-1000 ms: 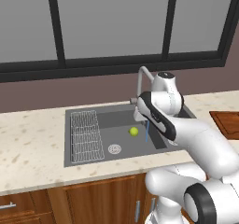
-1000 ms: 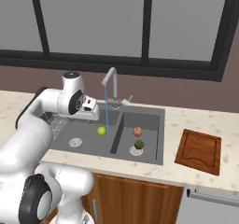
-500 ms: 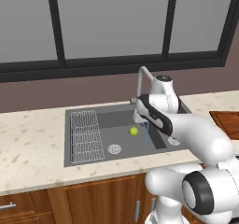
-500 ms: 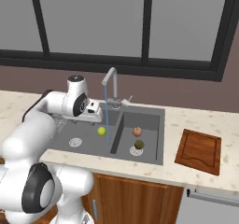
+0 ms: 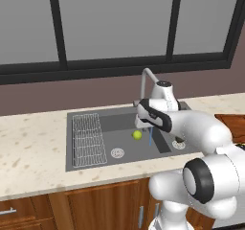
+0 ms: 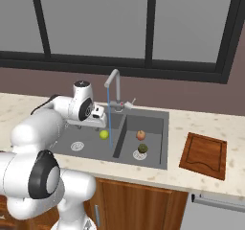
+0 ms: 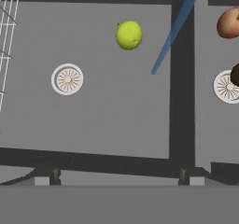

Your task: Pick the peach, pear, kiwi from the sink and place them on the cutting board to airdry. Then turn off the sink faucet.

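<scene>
Lying on its side in view: pear [image 7: 129, 35]

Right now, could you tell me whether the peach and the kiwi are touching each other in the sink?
Apart. In the right base view, the peach sits behind the kiwi with a strip of dark sink floor plainly visible between them.

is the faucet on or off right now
On: a thin blue stream runs from the faucet spout down into the sink, beside the pear.

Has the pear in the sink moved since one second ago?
No. The pear lies in the same basin, at the same spot left of the water stream.
</scene>
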Tool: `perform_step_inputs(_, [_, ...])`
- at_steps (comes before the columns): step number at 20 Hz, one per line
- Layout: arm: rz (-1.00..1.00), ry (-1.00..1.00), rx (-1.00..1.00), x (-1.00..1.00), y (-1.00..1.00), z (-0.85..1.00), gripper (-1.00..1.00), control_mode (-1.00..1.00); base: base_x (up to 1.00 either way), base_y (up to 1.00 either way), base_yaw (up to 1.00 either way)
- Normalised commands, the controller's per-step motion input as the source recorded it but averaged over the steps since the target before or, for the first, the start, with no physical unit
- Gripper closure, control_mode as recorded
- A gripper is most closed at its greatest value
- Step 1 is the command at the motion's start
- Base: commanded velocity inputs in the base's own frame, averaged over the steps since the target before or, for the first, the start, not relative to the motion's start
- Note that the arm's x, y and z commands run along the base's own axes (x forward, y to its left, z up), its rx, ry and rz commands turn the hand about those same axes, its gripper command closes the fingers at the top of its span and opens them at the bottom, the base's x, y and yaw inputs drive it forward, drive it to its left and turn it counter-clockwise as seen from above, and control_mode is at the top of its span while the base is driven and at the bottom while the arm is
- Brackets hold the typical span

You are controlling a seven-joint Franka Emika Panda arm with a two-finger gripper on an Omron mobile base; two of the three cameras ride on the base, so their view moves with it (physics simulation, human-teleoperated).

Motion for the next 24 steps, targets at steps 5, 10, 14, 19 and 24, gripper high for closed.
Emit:
perform_step_inputs(5, [0.00,0.01,0.00,0.17,0.00,-0.18,-1.00,-1.00,0.00,0.00,0.00])
perform_step_inputs(10, [0.00,0.00,0.00,0.14,0.00,-0.14,-1.00,-1.00,0.00,0.00,0.00])
perform_step_inputs(14, [0.00,0.00,0.00,0.11,0.00,-0.15,-1.00,-1.00,0.00,0.00,0.00])
perform_step_inputs(19, [0.00,0.00,0.00,0.14,0.00,-0.19,-1.00,-1.00,0.00,0.00,0.00])
perform_step_inputs(24, [0.00,0.00,0.00,0.19,0.00,-0.14,-1.00,-1.00,0.00,0.00,0.00])
